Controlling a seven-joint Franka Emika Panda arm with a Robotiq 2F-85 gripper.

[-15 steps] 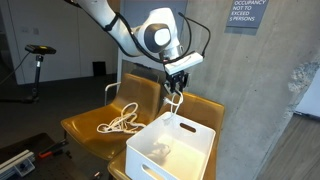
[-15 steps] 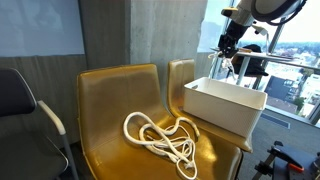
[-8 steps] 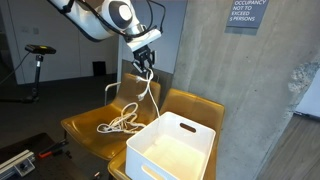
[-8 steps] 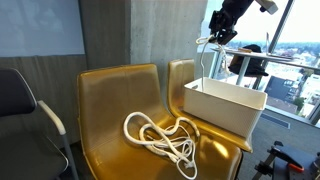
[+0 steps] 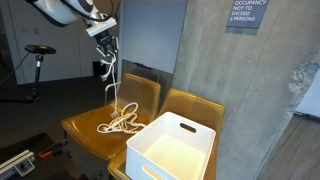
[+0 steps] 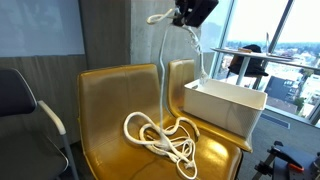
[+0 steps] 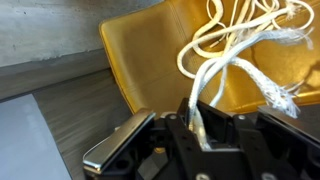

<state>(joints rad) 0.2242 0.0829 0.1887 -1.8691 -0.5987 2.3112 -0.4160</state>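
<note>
The end effector [image 5: 106,45] clenched the white rope [image 5: 111,85] high above the yellow chair [image 5: 84,126], well apart from the white bin [image 5: 196,128].

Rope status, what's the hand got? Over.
Hand shut on rope, high above yellow chair. Slack hangs down to another rope coiled on seat. White bin on next chair, off to one side.

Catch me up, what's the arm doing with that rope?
The gripper is shut on a strand of the white rope, holding it high above the yellow chair. Another rope lies coiled on the seat. The white bin sits on the neighbouring seat.
</note>
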